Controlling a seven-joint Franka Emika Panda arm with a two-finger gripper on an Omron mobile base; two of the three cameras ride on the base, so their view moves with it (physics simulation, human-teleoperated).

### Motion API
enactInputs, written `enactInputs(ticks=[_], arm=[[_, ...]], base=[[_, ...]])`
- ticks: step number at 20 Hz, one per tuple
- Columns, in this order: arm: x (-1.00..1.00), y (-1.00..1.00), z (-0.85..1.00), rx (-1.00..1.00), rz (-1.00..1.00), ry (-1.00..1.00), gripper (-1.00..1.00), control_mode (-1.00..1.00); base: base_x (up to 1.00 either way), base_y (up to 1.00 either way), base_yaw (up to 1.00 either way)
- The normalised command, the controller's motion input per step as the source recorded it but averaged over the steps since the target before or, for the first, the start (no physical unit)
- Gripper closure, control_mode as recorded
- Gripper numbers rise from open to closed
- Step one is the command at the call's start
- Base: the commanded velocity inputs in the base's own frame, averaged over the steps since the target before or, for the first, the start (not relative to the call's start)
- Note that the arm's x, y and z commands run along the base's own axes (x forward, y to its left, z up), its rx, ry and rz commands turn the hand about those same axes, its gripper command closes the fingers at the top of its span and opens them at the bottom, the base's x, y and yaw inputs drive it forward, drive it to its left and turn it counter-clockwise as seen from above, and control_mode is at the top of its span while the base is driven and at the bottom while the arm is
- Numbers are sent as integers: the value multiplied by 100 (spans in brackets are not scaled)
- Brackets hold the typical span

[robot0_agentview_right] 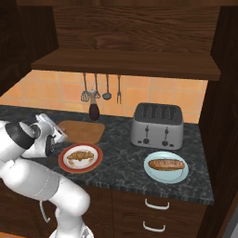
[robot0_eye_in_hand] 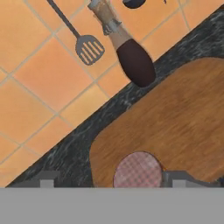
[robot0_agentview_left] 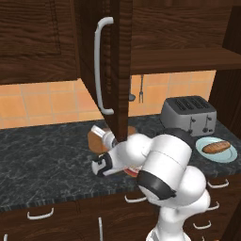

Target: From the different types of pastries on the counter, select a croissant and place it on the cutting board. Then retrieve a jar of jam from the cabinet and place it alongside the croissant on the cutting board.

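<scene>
Gripper (robot0_eye_in_hand: 109, 179) fingers spread either side of the jar of jam (robot0_eye_in_hand: 138, 169) standing on the cutting board (robot0_eye_in_hand: 175, 118); croissant (robot0_agentview_right: 80, 155) remains on its red-rimmed plate (robot0_agentview_right: 96, 163); retreat may topple the jar.

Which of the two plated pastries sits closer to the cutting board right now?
The croissant on the red-rimmed plate, right beside the cutting board. The long roll lies on the blue plate in front of the toaster.

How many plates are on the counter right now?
2. A red-rimmed plate with the croissant sits in front of the cutting board; a pale blue plate with the roll sits before the toaster.
</scene>
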Motion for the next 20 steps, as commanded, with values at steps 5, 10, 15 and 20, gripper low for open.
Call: enactInputs(ticks=[5, 10, 15, 20], arm=[[-8, 13, 28, 0, -7, 0, -100, -100], [0, 0, 78, 0, -6, 0, -100, -100], [5, -26, 88, 6, -3, 29, -100, -100], [24, -98, 55, 7, 11, 87, -100, -100]], base=[[0, 0, 0], [0, 0, 0], [0, 0, 0], [0, 0, 0]])
